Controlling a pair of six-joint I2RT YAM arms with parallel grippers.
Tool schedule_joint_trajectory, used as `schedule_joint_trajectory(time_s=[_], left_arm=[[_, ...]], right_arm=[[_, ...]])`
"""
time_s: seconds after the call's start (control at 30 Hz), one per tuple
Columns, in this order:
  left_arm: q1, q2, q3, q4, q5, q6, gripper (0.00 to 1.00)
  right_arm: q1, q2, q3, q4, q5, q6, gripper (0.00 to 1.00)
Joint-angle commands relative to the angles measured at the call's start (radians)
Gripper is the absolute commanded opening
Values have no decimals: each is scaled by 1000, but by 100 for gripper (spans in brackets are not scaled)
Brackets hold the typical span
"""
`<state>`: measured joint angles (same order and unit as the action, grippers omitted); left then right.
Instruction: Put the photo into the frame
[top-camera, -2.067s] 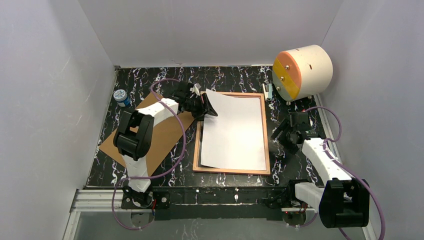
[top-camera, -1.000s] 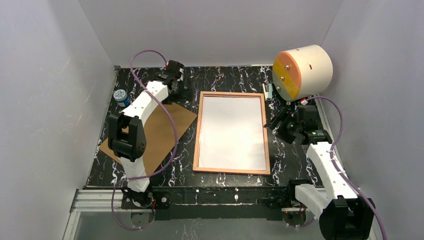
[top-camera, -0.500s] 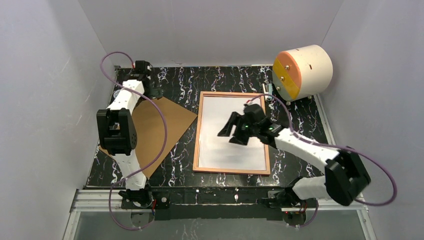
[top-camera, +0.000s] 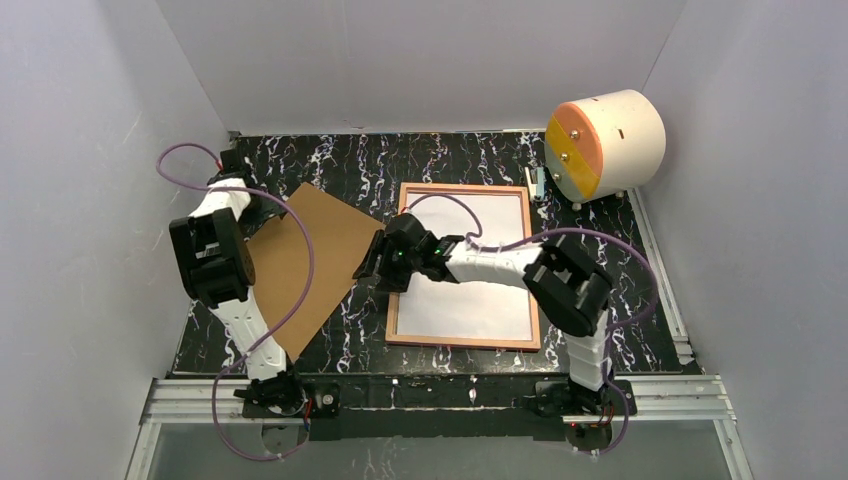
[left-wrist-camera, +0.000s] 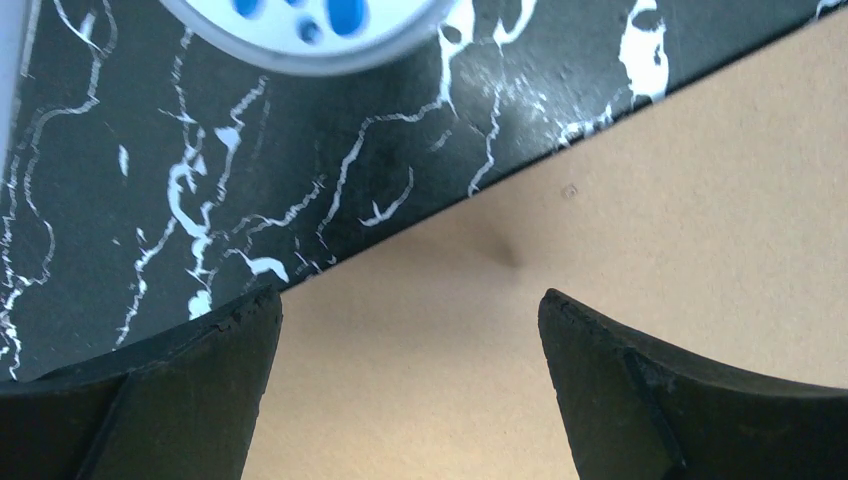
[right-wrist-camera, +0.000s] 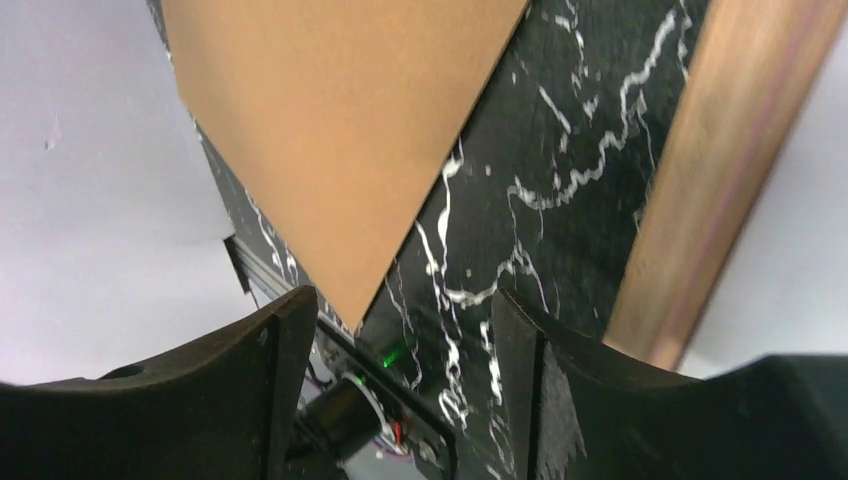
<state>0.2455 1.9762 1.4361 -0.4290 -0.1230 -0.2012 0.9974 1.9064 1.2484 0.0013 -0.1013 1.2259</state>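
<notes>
Photo (top-camera: 485, 305), a rectangular print lying white back up, sits inside the thin wood-brown rectangular frame (top-camera: 460, 343) at the middle of the table in the overhead view. Its edges look settled within the rim, so the insertion seems essentially made. The right gripper (top-camera: 368, 265) hangs over the frame's left rim, pointing toward the flat brown cardboard backing board (top-camera: 310, 250) just beside it. That arm's purple cable (top-camera: 470, 235) drapes across the print. My worry is that a low pass or a snagging cable could catch the rim or the paper's edge and pop the photo out again. How high the fingers ride I cannot tell.

From the left wrist, the left gripper (left-wrist-camera: 410, 310) has its fingers spread wide with nothing between them, poised over an edge of the board near a round white-and-blue cap (left-wrist-camera: 310, 20). Pressing or dragging here could shove the board into the frame.

From the right wrist, the fingers stand apart and empty. A corner of the board and bare table lie between them, and the frame's rim is off to the right.

The black marble-patterned tabletop (top-camera: 450, 160) with white veins looks smooth enough, I judge, for flat things to skate. Plain pale walls (top-camera: 420, 60) close three sides. A cream cylinder with an orange-and-yellow face (top-camera: 605, 140) stands in the far right corner.
</notes>
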Motion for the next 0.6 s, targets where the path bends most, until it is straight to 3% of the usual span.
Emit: schedule_joint_trajectory(time_s=[0.0,0.3,0.57], left_arm=[[37,12,-12,67,-8,-9,99],[47,39,-81,133,-28,-7,99],[55,80,-98,104,123,-58,95]], right_arm=[[16,106,130,17,-2,60,69],[32,223,206,-51,37,91,68],[29,285,242,-107,76,89,78]])
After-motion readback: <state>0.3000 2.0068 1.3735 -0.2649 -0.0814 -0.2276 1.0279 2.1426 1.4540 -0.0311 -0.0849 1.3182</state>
